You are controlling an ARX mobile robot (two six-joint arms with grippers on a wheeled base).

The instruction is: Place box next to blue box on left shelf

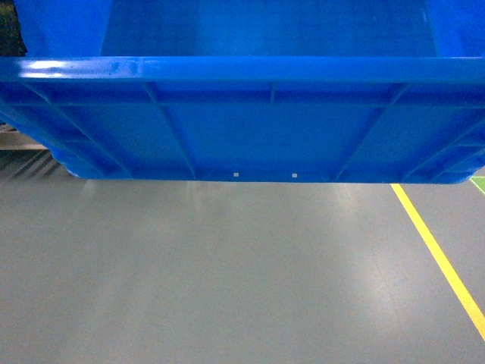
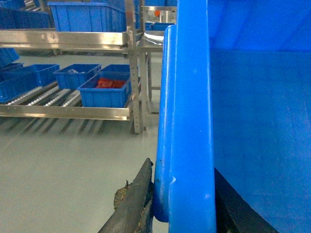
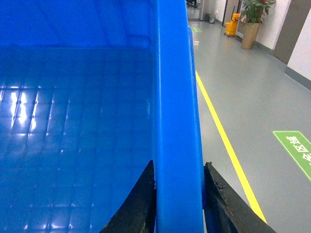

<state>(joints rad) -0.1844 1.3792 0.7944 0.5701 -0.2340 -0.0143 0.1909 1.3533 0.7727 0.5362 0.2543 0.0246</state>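
The only lettering is on a green floor marking (image 3: 294,150) at the right edge of the right wrist view: white characters, cut off and seen at an angle, not legible. Nothing readable shows on the box (image 1: 242,114) or shelves.

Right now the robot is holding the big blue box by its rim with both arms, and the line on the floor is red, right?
Almost. The line on the floor is yellow, not red; the head view shows it. The rest holds: both arms hold the big blue box by its rim, left fingers and right fingers clamped on opposite sides.
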